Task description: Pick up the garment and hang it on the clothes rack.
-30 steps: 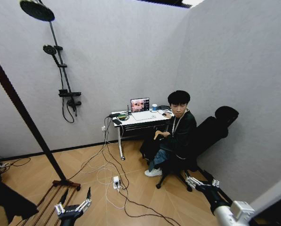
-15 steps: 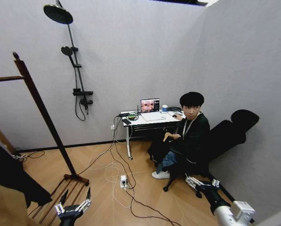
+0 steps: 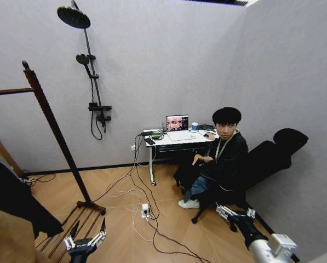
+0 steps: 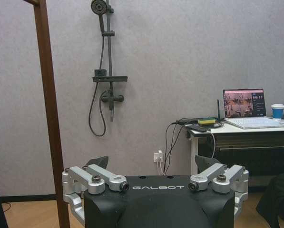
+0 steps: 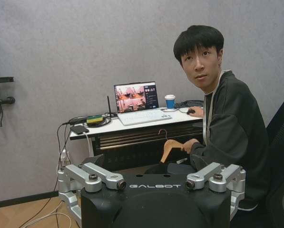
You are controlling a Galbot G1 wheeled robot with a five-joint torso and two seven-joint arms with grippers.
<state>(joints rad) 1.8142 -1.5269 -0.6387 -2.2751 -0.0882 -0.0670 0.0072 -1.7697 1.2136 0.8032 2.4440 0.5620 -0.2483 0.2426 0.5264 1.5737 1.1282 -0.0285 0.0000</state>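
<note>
Whole head view has swung left since a second ago, camera turn, not the objects moving: the clothes rack (image 3: 58, 137) post, earlier cut off at the left edge, now sits further in with its knob finial and the top bar showing. The shower stand (image 3: 92, 82), the desk (image 3: 177, 139) and the seated person (image 3: 218, 161) have all slid rightward and a bit down in frame. At the left edge more of the black garment (image 3: 15, 200) has come in, with a tan coat (image 3: 7, 238) below it and a brown cardboard box above.
</note>
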